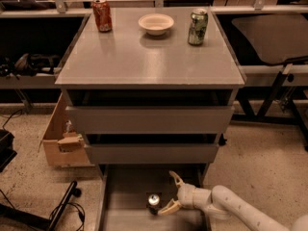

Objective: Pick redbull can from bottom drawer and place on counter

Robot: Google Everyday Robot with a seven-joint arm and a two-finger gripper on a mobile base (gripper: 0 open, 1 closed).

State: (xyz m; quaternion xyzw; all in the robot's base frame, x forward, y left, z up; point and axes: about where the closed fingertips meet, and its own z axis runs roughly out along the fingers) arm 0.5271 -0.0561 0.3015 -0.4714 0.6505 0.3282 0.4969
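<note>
The redbull can (154,201) stands upright in the open bottom drawer (126,189), its shiny silver top showing. My gripper (168,194) reaches in from the lower right with its fingers open. One fingertip (162,210) is right beside the can's right side, the other (173,175) is farther back. The can sits at the edge of the gap between the fingers. The counter (149,57) is the grey top of the cabinet above.
On the counter stand a red-orange can (102,14) at back left, a white bowl (156,23) at back centre and a green can (197,27) at back right. Two upper drawers (149,119) are shut. A cardboard box (60,141) sits on the floor at the left.
</note>
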